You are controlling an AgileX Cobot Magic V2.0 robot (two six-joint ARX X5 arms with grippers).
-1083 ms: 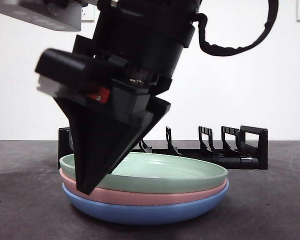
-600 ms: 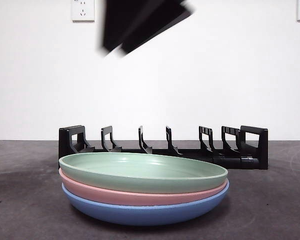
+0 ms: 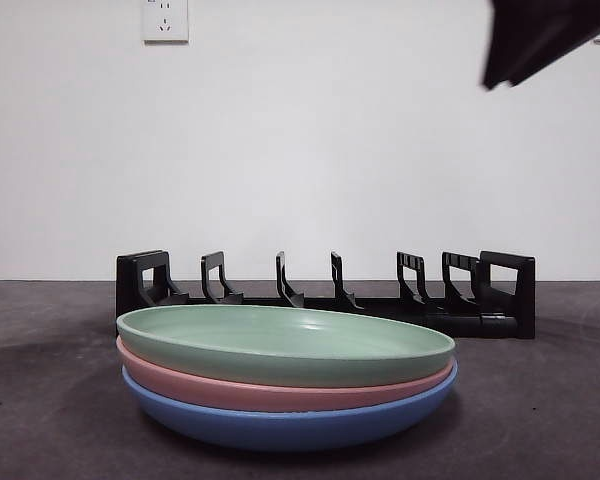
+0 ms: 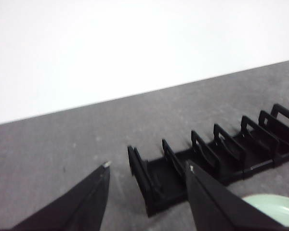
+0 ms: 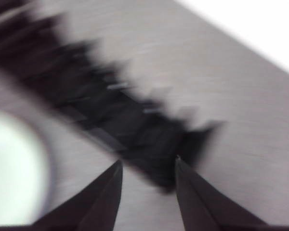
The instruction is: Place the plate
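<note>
Three plates are stacked near the front in the front view: a green plate [image 3: 280, 340] on top, a pink plate [image 3: 280, 392] under it and a blue plate [image 3: 280, 425] at the bottom. A black slotted plate rack [image 3: 480, 300] stands behind them with nothing in it. My right gripper [image 3: 520, 55] is high at the top right corner, open and holding nothing. Its wrist view is blurred and shows the gripper [image 5: 148, 160], the rack [image 5: 135, 125] and a pale plate [image 5: 14, 168]. My left gripper [image 4: 147, 166] is open and holds nothing well short of the rack, with the green plate's rim [image 4: 274, 207] beside it.
The dark grey table [image 3: 540, 400] runs to a white wall with a socket [image 3: 165, 18] at the upper left. The rack has several upright dividers [image 3: 337, 280] across its length.
The right gripper was down at the stack's left rim a second ago. It has risen off the plates and swung to the top right corner. The plates have not moved.
</note>
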